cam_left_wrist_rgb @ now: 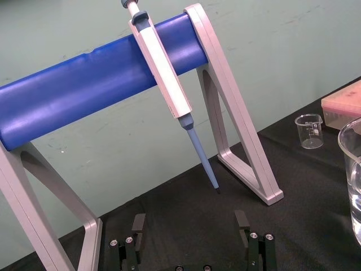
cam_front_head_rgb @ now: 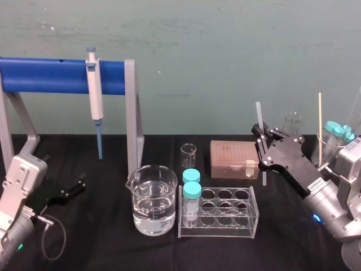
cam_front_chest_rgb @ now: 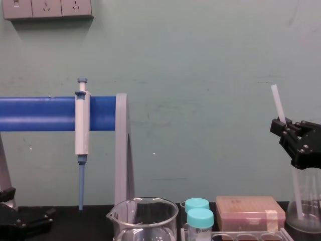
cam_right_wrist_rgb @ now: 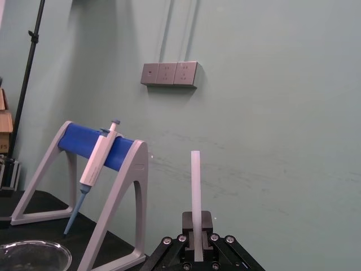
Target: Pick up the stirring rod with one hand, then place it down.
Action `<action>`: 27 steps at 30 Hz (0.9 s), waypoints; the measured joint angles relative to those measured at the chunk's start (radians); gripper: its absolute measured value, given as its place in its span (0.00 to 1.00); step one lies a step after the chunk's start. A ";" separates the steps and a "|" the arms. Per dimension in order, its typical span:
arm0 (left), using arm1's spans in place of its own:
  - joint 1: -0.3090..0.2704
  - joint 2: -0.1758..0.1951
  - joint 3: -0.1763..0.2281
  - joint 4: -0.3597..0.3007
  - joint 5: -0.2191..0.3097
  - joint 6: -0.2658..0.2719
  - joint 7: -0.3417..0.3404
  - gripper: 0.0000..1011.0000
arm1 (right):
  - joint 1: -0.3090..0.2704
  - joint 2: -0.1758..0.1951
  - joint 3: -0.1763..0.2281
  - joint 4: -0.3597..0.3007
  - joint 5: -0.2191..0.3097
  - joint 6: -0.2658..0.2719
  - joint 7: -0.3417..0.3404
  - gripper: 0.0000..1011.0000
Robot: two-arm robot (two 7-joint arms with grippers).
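Stirring rod (cam_front_head_rgb: 259,116) stands nearly upright, clamped in the right gripper (cam_front_head_rgb: 262,141).

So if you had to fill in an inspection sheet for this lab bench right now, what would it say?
Surface: black table cover, no spills seen.
Job's things: stirring rod held nearly upright, its lower end close to the table.
Clutter: water beaker, small beaker, tube rack with two capped tubes, tip box, pipette hanging on the blue stand, flask.
Grippers: right gripper shut on the stirring rod, right of the tip box; left gripper open, low at the table's left.
Cables: grey cable looped beside the left arm.
Surroundings: green wall with wall sockets.
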 joint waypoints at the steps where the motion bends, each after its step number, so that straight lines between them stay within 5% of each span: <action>1: 0.000 0.000 0.000 0.000 0.000 0.000 0.000 0.99 | 0.000 0.000 0.000 0.000 0.000 0.000 0.000 0.07; 27: 0.000 0.000 0.000 0.000 0.000 0.000 0.000 0.99 | 0.000 0.000 0.000 0.000 0.000 0.000 0.000 0.07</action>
